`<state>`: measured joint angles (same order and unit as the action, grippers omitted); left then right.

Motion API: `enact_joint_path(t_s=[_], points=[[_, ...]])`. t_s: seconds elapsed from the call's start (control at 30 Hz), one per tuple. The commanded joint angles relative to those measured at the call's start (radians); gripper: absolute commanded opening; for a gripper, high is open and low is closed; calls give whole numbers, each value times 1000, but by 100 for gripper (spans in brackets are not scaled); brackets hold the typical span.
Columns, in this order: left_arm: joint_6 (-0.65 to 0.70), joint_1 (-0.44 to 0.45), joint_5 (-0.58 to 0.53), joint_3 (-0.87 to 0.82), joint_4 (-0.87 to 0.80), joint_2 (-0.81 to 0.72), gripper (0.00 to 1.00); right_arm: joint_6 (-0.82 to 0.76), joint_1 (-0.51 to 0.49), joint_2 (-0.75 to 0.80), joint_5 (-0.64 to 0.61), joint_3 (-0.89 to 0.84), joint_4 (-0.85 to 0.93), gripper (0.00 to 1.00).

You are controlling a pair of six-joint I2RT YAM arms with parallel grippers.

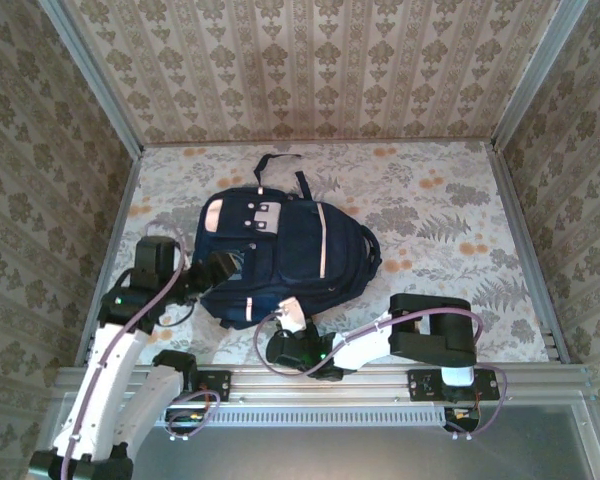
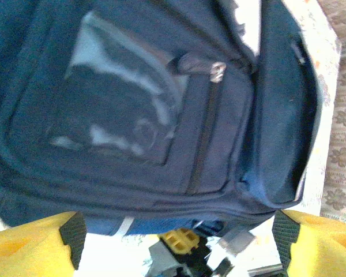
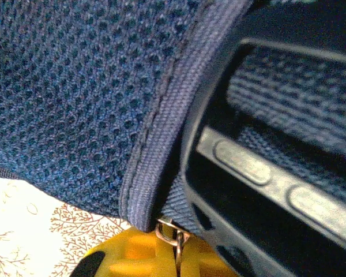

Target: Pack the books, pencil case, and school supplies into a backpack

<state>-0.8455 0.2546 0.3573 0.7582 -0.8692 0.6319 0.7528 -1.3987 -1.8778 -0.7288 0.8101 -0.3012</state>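
The backpack (image 1: 280,255) is laid flat on the table (image 1: 430,200); the left gripper (image 1: 220,268) is held wide open beside its left side. The right gripper (image 3: 174,254) is closed on a small metal ring (image 3: 172,232) at the backpack's near edge.

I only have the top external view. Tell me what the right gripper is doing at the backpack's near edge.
Observer: In its wrist view, the right gripper is shut on a small metal ring at the backpack's piped seam.
Operator: Now report the left gripper.
Observer: The left gripper is open, fingers wide apart, facing the front pocket, whose zip looks closed.
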Motion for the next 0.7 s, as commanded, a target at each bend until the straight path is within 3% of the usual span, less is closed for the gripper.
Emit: enact_joint_path(t_s=[0.0, 0.27, 0.37, 0.67], points=[[-248, 14, -35, -118, -44, -106, 89, -22, 7, 39, -12, -24, -44, 0], [-418, 67, -125, -317, 265, -196, 82, -17, 10, 30, 36, -50, -126, 0], [-440, 79, -167, -347, 309, -199, 80, -15, 12, 30, 45, -72, -164, 0], [-499, 109, -246, -415, 451, -173, 62, -13, 19, 23, 60, -83, -199, 0]])
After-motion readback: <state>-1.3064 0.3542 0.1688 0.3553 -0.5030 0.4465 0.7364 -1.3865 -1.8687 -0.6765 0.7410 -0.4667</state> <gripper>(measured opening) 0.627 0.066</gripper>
